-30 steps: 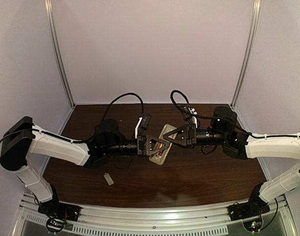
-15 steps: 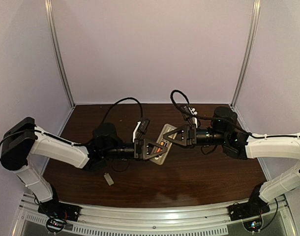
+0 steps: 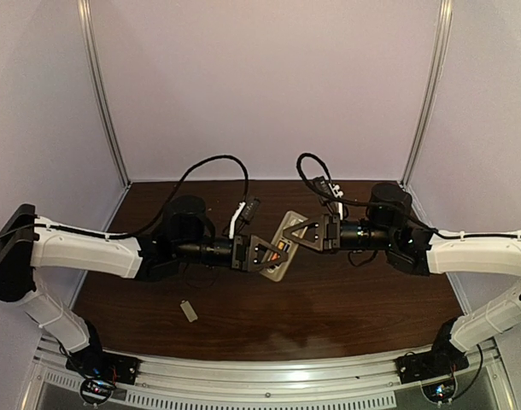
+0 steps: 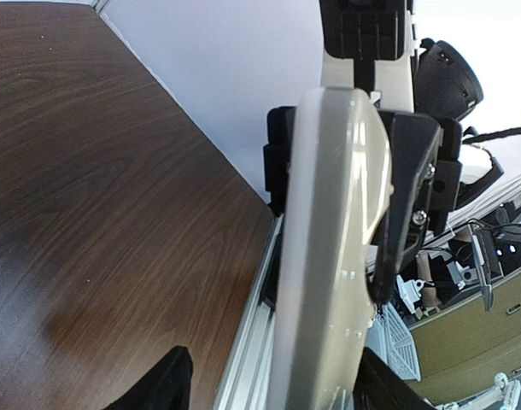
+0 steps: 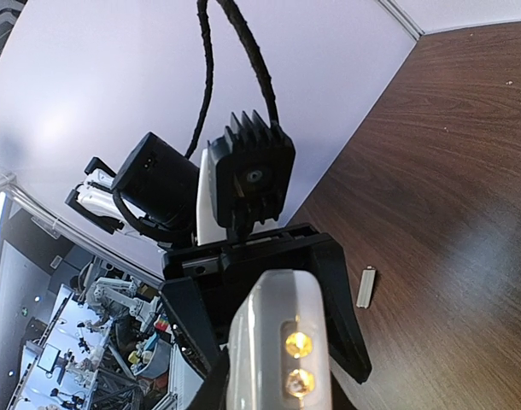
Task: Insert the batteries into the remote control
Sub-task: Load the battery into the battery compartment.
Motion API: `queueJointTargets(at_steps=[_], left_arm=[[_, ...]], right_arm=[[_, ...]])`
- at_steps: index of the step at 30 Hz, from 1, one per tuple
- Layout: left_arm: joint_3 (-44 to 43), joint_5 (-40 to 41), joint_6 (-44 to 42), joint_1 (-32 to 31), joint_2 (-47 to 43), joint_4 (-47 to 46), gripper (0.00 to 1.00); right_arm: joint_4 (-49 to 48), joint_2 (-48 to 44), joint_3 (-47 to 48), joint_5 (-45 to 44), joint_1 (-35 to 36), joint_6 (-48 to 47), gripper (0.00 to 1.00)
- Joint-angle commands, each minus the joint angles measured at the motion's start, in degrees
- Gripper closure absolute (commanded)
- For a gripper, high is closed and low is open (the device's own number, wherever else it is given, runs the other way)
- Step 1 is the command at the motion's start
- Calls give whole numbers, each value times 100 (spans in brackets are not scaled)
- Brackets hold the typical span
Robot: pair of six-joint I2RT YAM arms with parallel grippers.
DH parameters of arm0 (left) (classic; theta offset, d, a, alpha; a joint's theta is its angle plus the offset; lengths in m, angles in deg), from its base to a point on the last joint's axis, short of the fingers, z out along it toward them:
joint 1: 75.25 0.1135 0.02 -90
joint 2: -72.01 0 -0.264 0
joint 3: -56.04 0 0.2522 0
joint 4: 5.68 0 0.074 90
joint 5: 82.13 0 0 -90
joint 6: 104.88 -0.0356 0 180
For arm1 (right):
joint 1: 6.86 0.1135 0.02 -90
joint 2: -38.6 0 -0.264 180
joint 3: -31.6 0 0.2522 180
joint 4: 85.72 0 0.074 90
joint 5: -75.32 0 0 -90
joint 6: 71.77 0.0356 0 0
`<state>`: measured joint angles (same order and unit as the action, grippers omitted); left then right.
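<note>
While the batteries (image 3: 280, 248) are sitting in the remote control (image 4: 329, 256), the right gripper (image 3: 293, 237) is pinching its 2 o'clock end to hold it up in the air, and the left gripper (image 3: 273, 254) is hovering around its 8 o'clock end, fingers spread.

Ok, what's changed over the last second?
The left arm stretched out flatter, its shoulder link swinging outward to the left, while the left gripper stayed at the remote control. Unchanged: the right gripper clamped on the remote control, the grey cover piece on the table.
</note>
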<state>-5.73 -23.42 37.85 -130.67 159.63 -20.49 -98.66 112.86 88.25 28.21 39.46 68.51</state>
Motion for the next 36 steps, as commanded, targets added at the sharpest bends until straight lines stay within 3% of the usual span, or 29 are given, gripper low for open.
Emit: queueJointTargets(at_steps=[1, 8, 17, 25, 31, 36], left_arm=[[-118, 586, -708, 377, -21, 1283, 34], [-388, 552, -1172, 375, -144, 1487, 29], [-361, 366, -1125, 383, -256, 1106, 21], [-313, -28, -1044, 383, -351, 647, 3], [-284, -153, -976, 391, -390, 457, 3], [-391, -10, -1195, 400, -431, 813, 13]], right_arm=[[-363, -250, 291, 536, 138, -46, 100], [-118, -95, 377, 528, 222, -150, 100], [32, 36, 428, 501, 287, -214, 100], [214, 142, 440, 446, 322, -312, 100], [253, 156, 422, 422, 335, -348, 100], [323, 135, 435, 404, 333, -384, 100]])
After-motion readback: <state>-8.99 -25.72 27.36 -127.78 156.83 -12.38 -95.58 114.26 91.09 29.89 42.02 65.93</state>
